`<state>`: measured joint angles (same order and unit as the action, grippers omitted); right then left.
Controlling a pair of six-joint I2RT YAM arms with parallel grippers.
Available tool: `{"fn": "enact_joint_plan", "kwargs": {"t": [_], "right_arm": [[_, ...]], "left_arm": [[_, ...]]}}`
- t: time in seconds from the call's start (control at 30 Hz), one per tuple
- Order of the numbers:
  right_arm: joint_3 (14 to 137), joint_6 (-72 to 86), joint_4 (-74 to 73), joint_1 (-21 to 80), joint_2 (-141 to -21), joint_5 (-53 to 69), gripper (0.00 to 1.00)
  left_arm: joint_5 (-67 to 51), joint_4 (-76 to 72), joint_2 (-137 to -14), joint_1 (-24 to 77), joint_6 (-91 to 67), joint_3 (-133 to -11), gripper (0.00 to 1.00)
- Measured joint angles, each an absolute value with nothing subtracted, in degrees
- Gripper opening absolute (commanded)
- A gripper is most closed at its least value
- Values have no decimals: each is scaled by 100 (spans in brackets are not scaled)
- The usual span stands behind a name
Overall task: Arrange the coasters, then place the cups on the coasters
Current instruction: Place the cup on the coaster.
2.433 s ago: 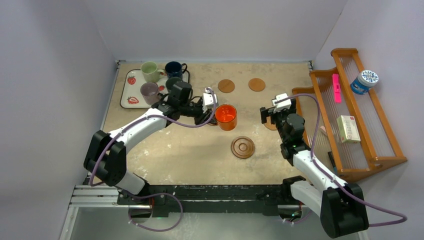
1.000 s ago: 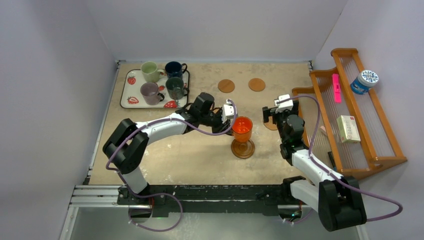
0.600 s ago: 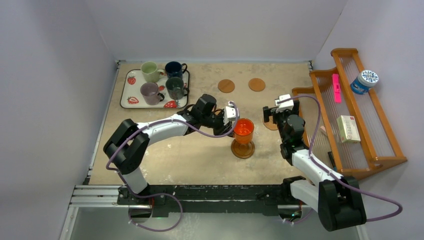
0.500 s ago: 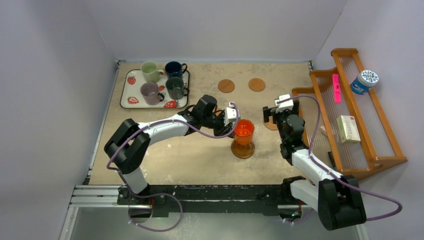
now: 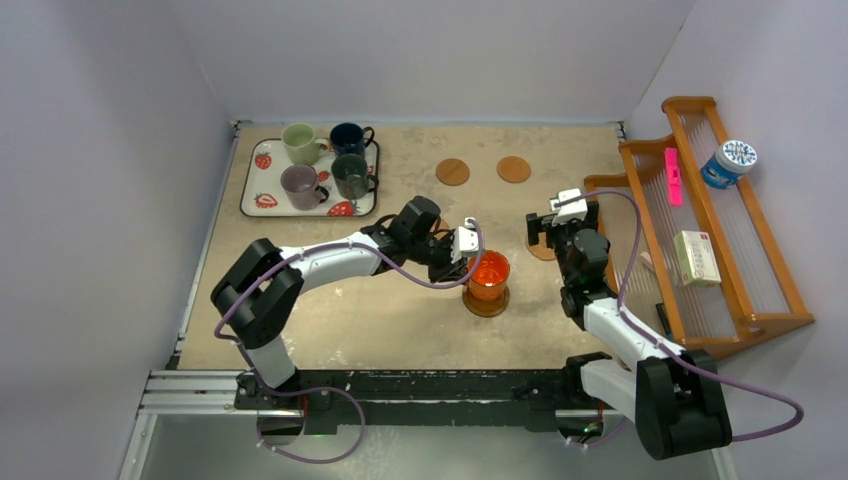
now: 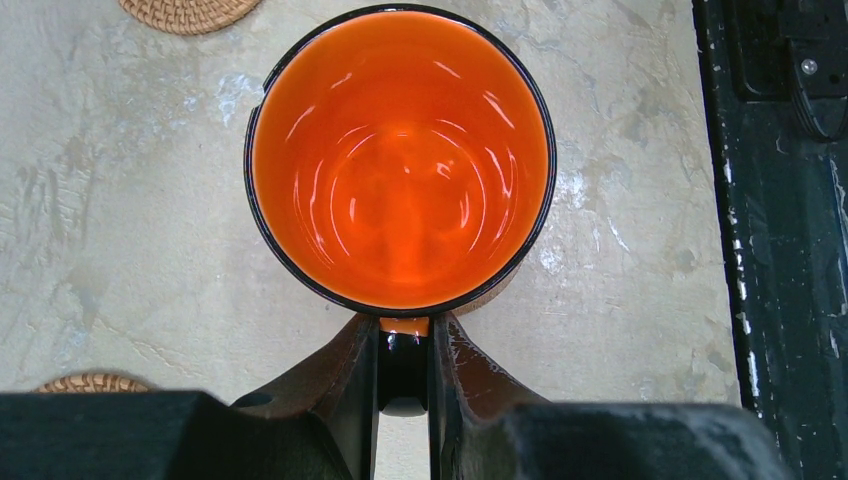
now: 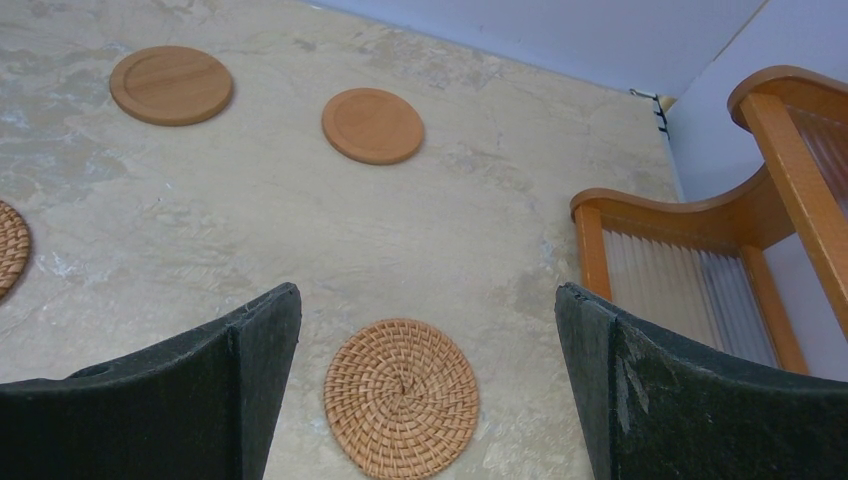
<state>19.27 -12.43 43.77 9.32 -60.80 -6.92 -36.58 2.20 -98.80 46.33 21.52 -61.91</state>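
One orange cup (image 5: 488,272) stands upright, mouth up, over the dark coaster (image 5: 476,306) near the middle of the table (image 5: 380,310). Only the coaster's near rim shows past the cup, and whether the base rests fully on it cannot be told. The cup's handle (image 6: 404,375) points left, toward the left gripper (image 6: 403,345), whose fingers are clenched on it from both sides. From the left wrist view the cup's axis runs straight up at the lens, with a woven coaster (image 6: 185,10) at the top edge and another (image 6: 90,382) low at the left. The right gripper (image 7: 425,295) hangs released, jaws wide, above a woven coaster (image 7: 402,395) and holds nothing; it sits just right of the orange cup, apart from it. Two plain coasters (image 5: 452,172) (image 5: 514,169) lie side by side toward the far wall. Four more cups, pale green (image 5: 298,143), navy (image 5: 347,138), mauve (image 5: 298,182) and dark green (image 5: 350,175), stand on the tray (image 5: 262,190) at the far left. To the right, a wooden rack (image 5: 760,300) carries a jar (image 5: 727,163).
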Motion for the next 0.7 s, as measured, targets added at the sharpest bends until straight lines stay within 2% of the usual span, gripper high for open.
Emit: {"fn": "enact_joint_plan", "kwargs": {"t": [0.7], "right_arm": [[1927, -1243, 4390, 919, -6163, -692, 99]], "left_arm": [[-3662, 274, -10075, 4711, 2213, -6191, 0]]}}
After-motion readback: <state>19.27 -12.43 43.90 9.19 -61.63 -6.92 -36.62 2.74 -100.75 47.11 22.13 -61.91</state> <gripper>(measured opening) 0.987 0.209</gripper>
